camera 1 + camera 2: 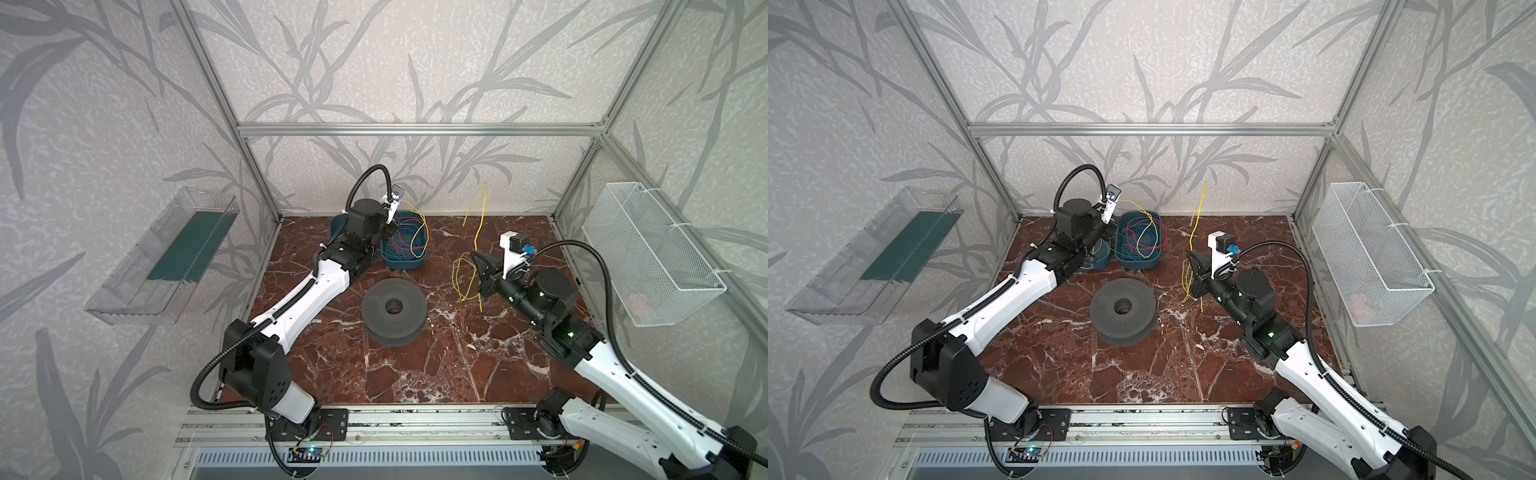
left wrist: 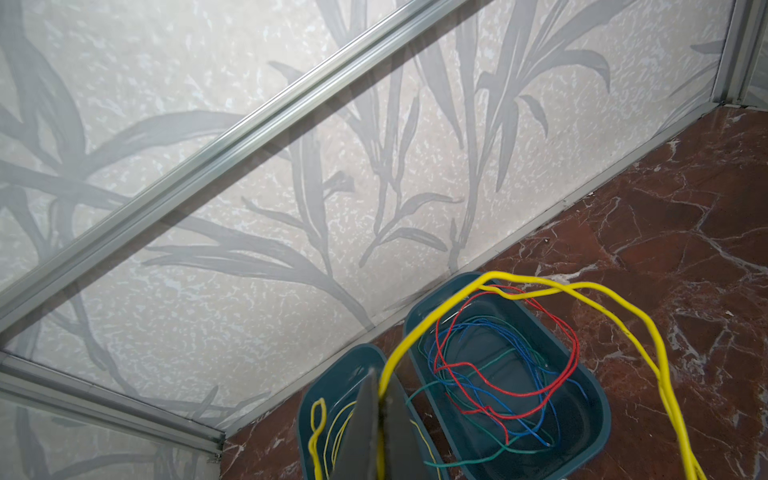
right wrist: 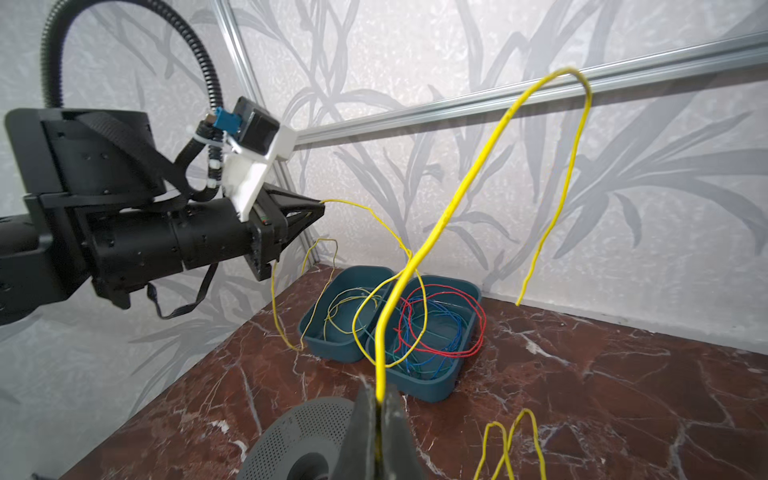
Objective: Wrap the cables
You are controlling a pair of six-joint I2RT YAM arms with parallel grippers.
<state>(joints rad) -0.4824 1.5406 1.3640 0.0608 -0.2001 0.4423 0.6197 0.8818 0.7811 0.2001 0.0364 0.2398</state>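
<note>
Cables [image 3: 457, 198] for this task are thin yellow insulated wires. They are judged light and limp, springy enough to hold loose loops and slick enough to slip from a weak pinch. The bench [image 1: 457, 365] carries a grey perforated spool [image 1: 411, 309] near its centre, used below as the datum. Beyond the spool stand two teal tubs side by side: the mixed-wire tub [image 3: 428, 384] holds red, blue and green wires, and the yellow-wire tub [image 3: 332, 347] holds thin yellow strands. The left pincer [image 2: 377, 382] is raised beyond the spool at the tubs, jaws fully closed on a yellow run that arcs over the mixed-wire tub. The right pincer [image 3: 380, 401] is raised on the right-arm side of the spool, jaws fully closed on another yellow run. Its free end stands high above, and slack loops hang toward the bench. Whether both runs are one wire cannot be told. Recommended hold: pinch close to an end and keep light tension, since slack will likely snag or spring off the spool.
</note>
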